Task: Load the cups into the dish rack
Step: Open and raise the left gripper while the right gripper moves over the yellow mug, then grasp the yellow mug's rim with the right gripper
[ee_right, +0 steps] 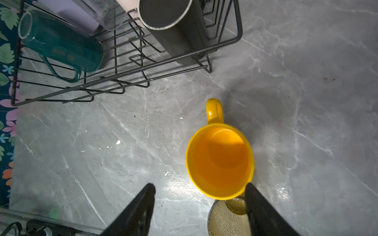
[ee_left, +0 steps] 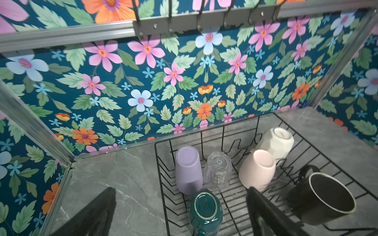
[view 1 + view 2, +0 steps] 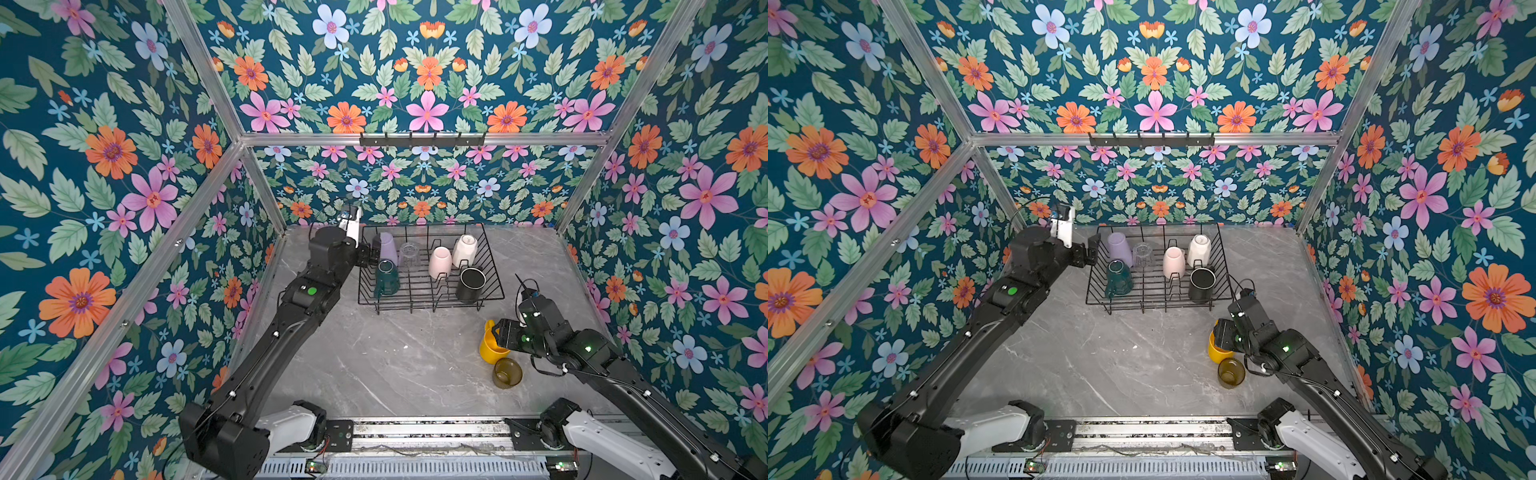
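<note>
Your right gripper (image 1: 200, 184) stands spread at the yellow mug (image 1: 219, 161), upright on the table (image 1: 81, 153) just beside the amber glass (image 1: 225, 220). One finger (image 1: 257, 204) perhaps touches its rim. Center the mug wall between the fingers before closing.

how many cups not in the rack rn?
2. The yellow mug stands on the table, front-right of the dish rack; the amber glass stands just in front of it. None looks hidden.

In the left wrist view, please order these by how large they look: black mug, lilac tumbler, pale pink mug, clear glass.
1. black mug, largest, though nearest the camera.
2. pale pink mug and lilac tumbler, too alike to rank.
3. clear glass, smallest.
</note>
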Controlling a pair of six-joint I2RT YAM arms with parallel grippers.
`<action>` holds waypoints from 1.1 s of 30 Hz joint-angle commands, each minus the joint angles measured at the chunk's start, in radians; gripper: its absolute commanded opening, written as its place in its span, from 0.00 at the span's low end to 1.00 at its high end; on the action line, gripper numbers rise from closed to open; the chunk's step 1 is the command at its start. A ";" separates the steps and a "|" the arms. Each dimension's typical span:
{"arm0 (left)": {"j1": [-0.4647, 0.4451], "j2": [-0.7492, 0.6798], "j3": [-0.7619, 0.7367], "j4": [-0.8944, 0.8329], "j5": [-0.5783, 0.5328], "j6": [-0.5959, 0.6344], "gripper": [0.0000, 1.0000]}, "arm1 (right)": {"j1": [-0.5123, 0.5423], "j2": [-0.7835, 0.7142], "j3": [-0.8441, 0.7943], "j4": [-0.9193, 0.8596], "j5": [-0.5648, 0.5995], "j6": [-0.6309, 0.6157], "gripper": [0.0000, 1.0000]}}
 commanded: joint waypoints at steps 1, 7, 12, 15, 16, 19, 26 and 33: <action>0.038 -0.051 -0.067 0.120 0.031 -0.040 1.00 | 0.001 0.022 -0.012 0.027 -0.040 0.009 0.62; 0.107 -0.096 -0.121 0.129 0.058 -0.072 1.00 | 0.004 0.142 0.017 0.039 -0.081 -0.019 0.55; 0.140 -0.122 -0.157 0.154 0.078 -0.097 1.00 | 0.023 0.197 0.017 0.062 -0.075 -0.010 0.52; 0.149 -0.125 -0.157 0.147 0.083 -0.096 1.00 | 0.048 0.238 0.018 0.080 -0.070 0.001 0.49; 0.151 -0.125 -0.157 0.143 0.081 -0.097 1.00 | 0.059 0.258 0.022 0.081 -0.059 0.004 0.49; 0.155 -0.130 -0.163 0.138 0.077 -0.097 1.00 | 0.087 0.318 0.041 0.074 -0.020 0.008 0.48; 0.158 -0.144 -0.172 0.127 0.069 -0.094 1.00 | 0.128 0.427 0.075 0.057 0.048 0.007 0.34; 0.163 -0.143 -0.174 0.120 0.068 -0.093 1.00 | 0.138 0.476 0.087 0.063 0.069 -0.005 0.18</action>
